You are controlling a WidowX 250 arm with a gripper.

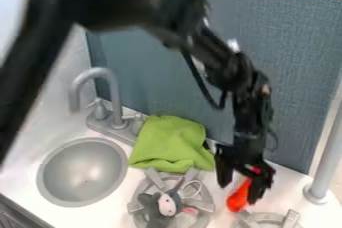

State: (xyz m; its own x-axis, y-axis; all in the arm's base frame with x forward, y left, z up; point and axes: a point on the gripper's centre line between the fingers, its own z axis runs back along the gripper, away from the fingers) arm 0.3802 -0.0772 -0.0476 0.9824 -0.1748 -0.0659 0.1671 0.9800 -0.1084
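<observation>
The black gripper (239, 190) hangs at the right over the counter, fingers spread apart and pointing down. A red-orange object (238, 198) lies at the gripper, against or just behind the right-hand finger; whether they touch, I cannot tell. Left of the gripper, a crumpled green cloth (170, 143) rests on the counter by the back wall. Below the cloth, a grey and white plush toy mouse (166, 205) lies on the grey stove burner (202, 204).
A round grey sink (82, 173) is set in the counter at the left, with a grey faucet (115, 97) behind it. Another burner (270, 218) is at the bottom right. A grey post (325, 164) stands at the right edge, and a blue-grey wall (300, 47) rises behind.
</observation>
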